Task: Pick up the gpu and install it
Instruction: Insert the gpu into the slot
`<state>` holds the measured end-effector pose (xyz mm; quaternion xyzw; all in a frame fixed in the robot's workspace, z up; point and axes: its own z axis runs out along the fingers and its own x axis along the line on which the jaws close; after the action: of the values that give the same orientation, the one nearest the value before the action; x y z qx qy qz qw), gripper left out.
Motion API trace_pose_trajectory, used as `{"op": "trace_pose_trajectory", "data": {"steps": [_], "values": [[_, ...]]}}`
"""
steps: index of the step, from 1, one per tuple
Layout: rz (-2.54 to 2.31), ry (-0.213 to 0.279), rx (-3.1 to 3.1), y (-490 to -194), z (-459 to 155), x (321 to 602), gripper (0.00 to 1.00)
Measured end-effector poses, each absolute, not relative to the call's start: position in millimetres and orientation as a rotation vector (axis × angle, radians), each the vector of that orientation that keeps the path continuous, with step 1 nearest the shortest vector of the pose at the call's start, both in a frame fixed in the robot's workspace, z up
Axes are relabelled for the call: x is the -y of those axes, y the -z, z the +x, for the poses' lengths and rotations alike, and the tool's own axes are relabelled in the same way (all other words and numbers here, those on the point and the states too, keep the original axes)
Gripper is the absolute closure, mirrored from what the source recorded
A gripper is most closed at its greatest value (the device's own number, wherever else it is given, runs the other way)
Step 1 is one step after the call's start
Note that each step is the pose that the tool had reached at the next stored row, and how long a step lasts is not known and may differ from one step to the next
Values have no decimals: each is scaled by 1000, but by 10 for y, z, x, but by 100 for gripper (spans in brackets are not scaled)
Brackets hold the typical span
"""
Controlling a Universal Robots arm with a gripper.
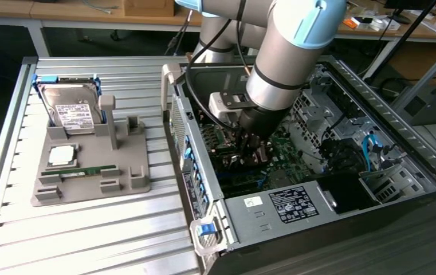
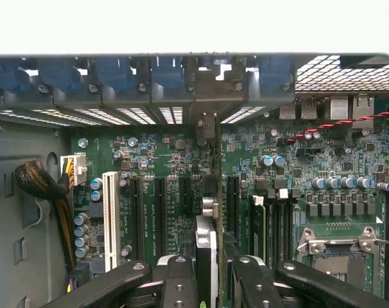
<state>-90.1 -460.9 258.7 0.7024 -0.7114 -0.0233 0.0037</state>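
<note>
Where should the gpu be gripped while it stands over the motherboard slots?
By the edge farthest from the board, coming straight down, pinching its two flat faces. The gpu stands on edge over the motherboard, so its slot-side edge must stay free. The hand holds it this way.

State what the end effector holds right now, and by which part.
The end effector holds the gpu edge-on by its upper edge, standing over the motherboard inside the computer case.
</note>
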Motion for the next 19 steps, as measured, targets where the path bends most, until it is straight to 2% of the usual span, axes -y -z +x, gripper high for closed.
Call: {"op": "trace_pose_trajectory", "data": {"steps": [19], "values": [[2203,74,2231,-2534,-901,4607,73]]}}
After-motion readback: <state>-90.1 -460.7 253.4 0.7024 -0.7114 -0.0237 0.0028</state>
